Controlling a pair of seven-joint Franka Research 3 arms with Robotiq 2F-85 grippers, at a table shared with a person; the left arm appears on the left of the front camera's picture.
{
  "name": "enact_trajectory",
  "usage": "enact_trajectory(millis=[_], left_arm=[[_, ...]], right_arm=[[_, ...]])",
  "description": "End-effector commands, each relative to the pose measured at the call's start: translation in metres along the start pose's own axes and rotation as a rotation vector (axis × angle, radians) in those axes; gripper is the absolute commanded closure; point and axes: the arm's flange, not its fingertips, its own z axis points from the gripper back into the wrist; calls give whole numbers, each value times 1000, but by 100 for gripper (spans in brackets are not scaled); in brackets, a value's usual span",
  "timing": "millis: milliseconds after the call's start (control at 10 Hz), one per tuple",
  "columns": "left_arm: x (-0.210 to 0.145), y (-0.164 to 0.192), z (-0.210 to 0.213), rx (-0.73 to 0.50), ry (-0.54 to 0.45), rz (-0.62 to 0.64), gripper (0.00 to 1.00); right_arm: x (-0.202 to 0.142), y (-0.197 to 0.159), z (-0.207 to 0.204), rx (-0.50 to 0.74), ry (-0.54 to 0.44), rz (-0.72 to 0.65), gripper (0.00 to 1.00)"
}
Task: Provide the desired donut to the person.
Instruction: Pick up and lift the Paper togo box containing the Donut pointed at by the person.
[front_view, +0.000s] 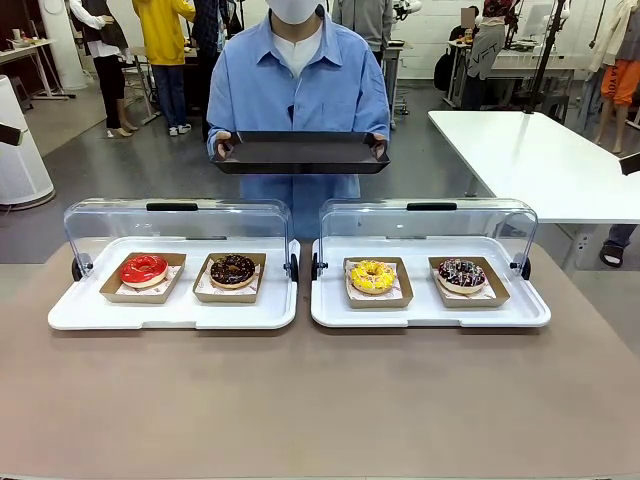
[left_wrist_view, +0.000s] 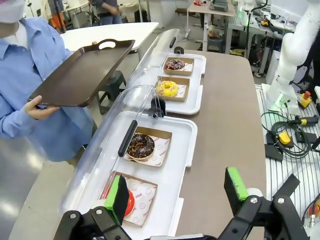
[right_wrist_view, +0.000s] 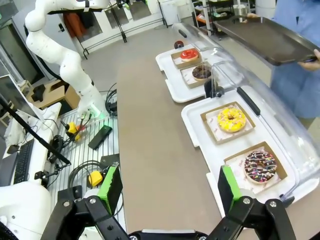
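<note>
Two grippers, jaws wide apart, empty: left gripper (left_wrist_view: 176, 191) over table (left_wrist_view: 225, 125) beside red donut (left_wrist_view: 130, 203); right gripper (right_wrist_view: 169, 187) beside sprinkled donut (right_wrist_view: 260, 166). Four donuts (front_view: 232, 268) on white trays (front_view: 170, 318), clear lids (front_view: 180, 225) raised. Person (front_view: 300, 90) beyond, both hands holding black tray (front_view: 300, 152) level.

Glossy red donut (front_view: 143, 269), matt table (front_view: 320, 400)

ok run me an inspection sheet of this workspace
surface: brown table, carries two white trays
job's things: red donut, chocolate donut, yellow donut, sprinkled donut, each in a card boat, two per tray, covers up; person holds an empty dark tray
clutter: nothing seen
grippers: left gripper, jaws open, empty; right gripper, the same
cables: cables lie loose beside the table
surroundings: white table beside the person
</note>
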Motion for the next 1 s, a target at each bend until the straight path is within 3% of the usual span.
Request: enact_trajectory(millis=[0, 900], left_arm=[[1, 1, -1, -2, 3, -3, 0], [1, 1, -1, -2, 3, -3, 0]], right_arm=[[-1, 0, 2, -2, -5, -3, 0], [-1, 0, 2, -2, -5, -3, 0]])
